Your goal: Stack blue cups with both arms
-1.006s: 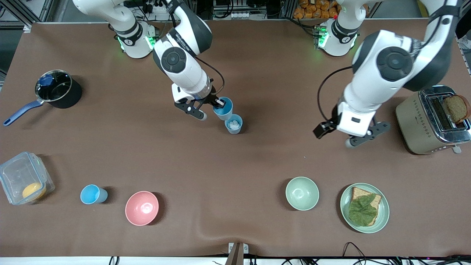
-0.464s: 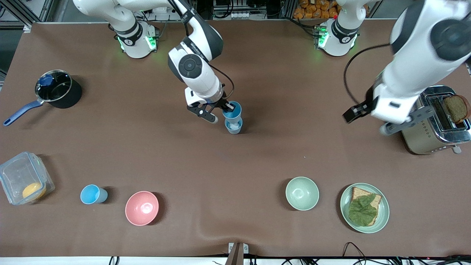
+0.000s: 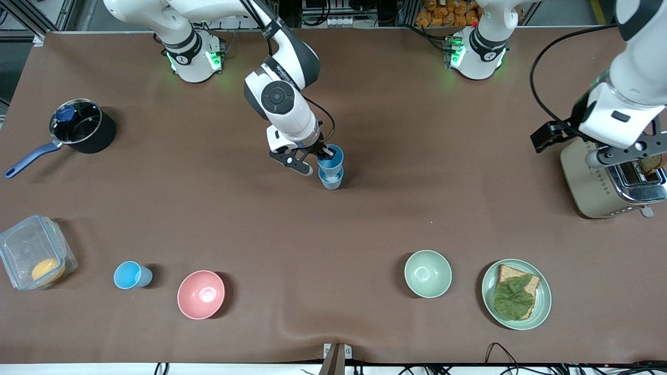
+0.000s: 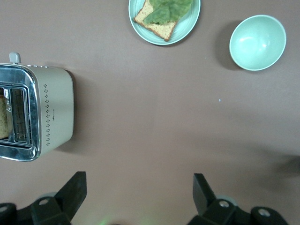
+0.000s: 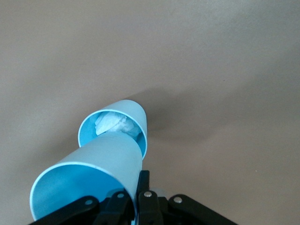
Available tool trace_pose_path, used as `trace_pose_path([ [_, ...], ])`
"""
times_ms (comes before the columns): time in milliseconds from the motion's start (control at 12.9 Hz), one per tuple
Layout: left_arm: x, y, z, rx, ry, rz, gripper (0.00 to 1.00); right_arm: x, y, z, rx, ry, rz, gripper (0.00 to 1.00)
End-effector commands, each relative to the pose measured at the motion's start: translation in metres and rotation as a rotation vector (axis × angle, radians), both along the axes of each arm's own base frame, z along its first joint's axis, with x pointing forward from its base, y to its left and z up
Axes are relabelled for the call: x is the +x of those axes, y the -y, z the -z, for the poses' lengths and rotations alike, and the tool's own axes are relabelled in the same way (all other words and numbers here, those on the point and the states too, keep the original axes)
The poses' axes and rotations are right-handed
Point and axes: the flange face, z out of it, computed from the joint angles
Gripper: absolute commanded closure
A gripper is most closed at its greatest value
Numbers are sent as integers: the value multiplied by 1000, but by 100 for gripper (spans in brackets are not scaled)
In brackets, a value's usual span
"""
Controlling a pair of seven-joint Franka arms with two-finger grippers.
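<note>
My right gripper (image 3: 319, 155) is shut on the rim of a light-blue cup (image 3: 330, 157), one finger inside and one outside. It holds the cup tilted, with its base at the mouth of a second blue cup (image 3: 332, 180) standing mid-table. In the right wrist view the held cup (image 5: 89, 180) is in the gripper (image 5: 138, 187), and the standing cup (image 5: 123, 123) has something white inside. A third blue cup (image 3: 132, 275) stands near the front camera, beside the pink bowl (image 3: 201, 294). My left gripper (image 3: 625, 152) is open and empty high up beside the toaster (image 3: 599, 182); it also shows in the left wrist view (image 4: 139, 192).
A pale green bowl (image 3: 428, 273) and a green plate (image 3: 542, 307) with bread and a leaf sit near the front camera. A black pot (image 3: 83, 126) and a clear container (image 3: 31, 250) are at the right arm's end. The toaster (image 4: 42, 112) holds a slice of bread.
My right gripper has carried its blue cup over the standing cup and lowered it to the mouth. My left arm has swung toward its own end of the table, to high up beside the toaster.
</note>
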Motion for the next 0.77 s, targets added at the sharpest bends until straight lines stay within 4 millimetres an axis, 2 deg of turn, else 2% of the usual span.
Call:
trace_pose_path([
  [0, -5, -16, -1, -50, -24, 21, 0, 6, -8, 0, -7, 24, 11, 100],
  [155, -5, -25, -6, -50, -16, 24, 0, 8, -10, 4, -10, 23, 9, 100],
  [464, -9, -21, -14, -50, -2, 29, 0, 17, -4, 6, -24, 37, 7, 100],
  [619, -6, -16, -5, -77, -19, 14, 0, 17, -4, 6, -27, 39, 4, 100],
  [696, -4, -15, -1, -77, -26, 14, 0, 17, -3, 6, -28, 35, 4, 81],
])
